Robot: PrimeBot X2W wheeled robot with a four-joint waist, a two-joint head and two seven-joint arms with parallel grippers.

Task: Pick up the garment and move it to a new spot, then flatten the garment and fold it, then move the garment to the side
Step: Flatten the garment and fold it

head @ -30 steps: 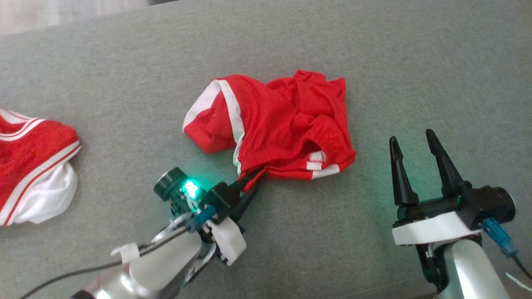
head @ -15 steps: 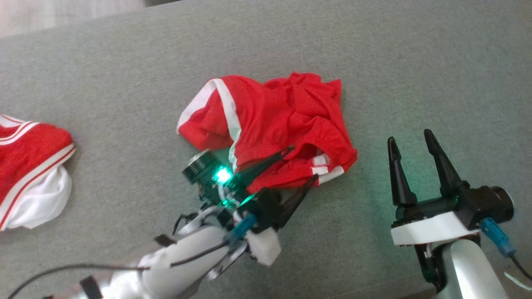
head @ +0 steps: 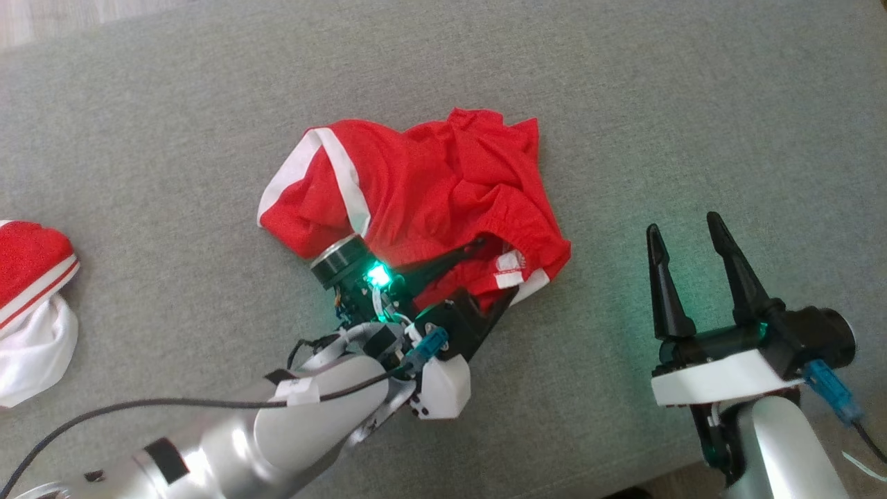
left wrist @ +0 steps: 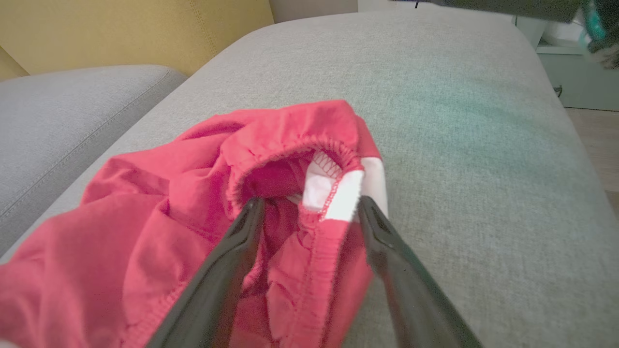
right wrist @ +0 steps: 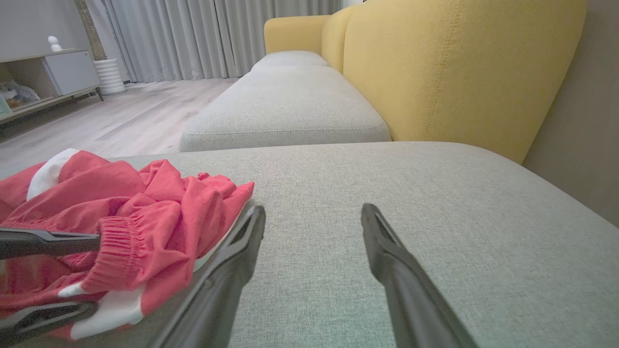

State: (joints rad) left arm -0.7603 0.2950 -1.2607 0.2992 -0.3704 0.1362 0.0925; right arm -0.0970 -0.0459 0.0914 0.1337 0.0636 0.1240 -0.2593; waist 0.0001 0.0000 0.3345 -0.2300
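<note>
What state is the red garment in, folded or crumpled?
Crumpled: the red garment lies bunched in uneven wrinkles on the grey cushion, not folded flat.

Soft even light, green glow (head: 378,276), left tool (left wrist: 310,205) blurred

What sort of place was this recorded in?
Most likely a home living room. The work surface is a grey sofa seat with a yellow backrest, and beyond it are floor-length curtains and a wood floor.
</note>
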